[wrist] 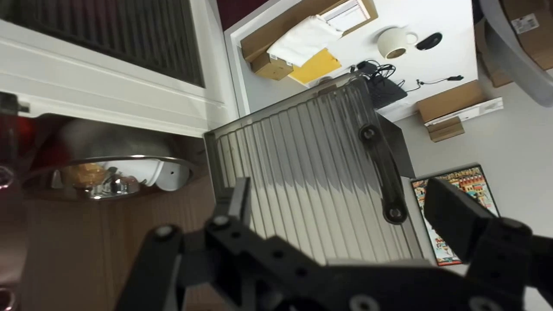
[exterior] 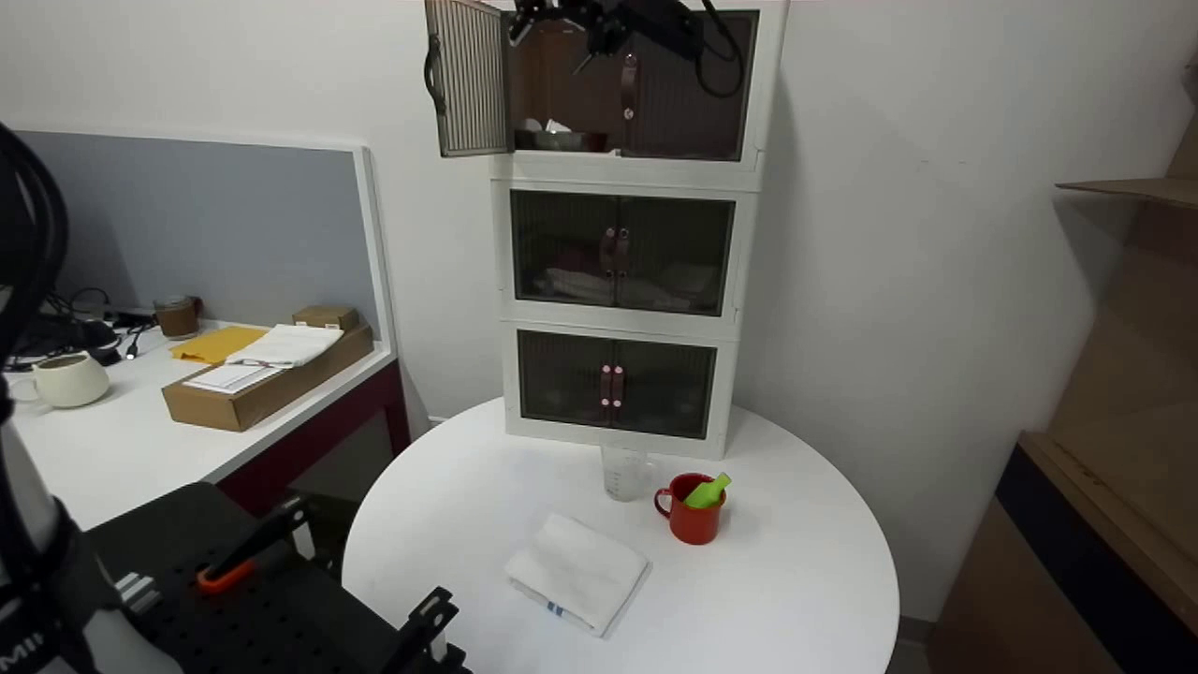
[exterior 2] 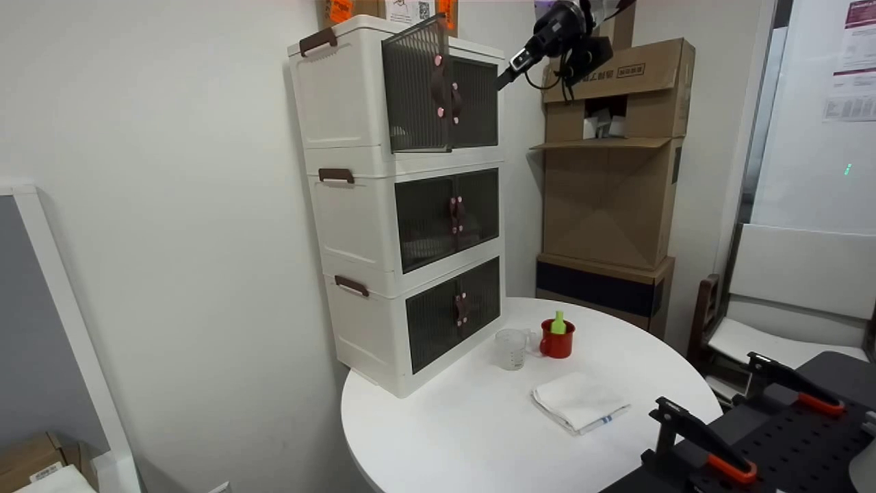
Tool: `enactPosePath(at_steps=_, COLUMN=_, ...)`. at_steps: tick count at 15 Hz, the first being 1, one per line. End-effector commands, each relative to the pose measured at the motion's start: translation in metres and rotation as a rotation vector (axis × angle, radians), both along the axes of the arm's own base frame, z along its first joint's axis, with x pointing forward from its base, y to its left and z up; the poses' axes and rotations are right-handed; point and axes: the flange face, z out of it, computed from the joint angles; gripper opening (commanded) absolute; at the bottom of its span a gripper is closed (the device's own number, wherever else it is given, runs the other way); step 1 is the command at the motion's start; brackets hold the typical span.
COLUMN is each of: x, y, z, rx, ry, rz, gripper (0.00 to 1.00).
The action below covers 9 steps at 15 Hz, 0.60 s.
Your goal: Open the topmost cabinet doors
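- Standing as a stack of three white units, the cabinet has its lower doors, dark and ribbed, all closed.
- A round white table bears the cabinet near its edge.
- One of the topmost pair, the open door, is swung outward at the left of its unit in both exterior views; its partner, the closed door, lies flush with the cabinet front.
- The black gripper reaches in from the top edge of both exterior views, in front of the top unit. In the wrist view its fingers are released and spread wide, the open door and its curved handle showing behind the gap; whether a finger touches the door, I cannot tell.
- A folded white towel with blue marks along one edge lies on the table.
- Inside the top unit, a metal bowl holds white and shiny things, some too blurred to name.
- A red mug and a clear measuring cup stand upright on the table, just beside each other.
- A green kitchen tool leans in the mug.
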Motion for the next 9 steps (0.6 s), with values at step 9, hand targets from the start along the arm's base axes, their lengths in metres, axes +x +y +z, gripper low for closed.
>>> enactPosePath(at_steps=9, x=0.082, y=-0.047, z=-0.016, rx=0.238, ry=-0.213, rz=-0.21, gripper=1.0)
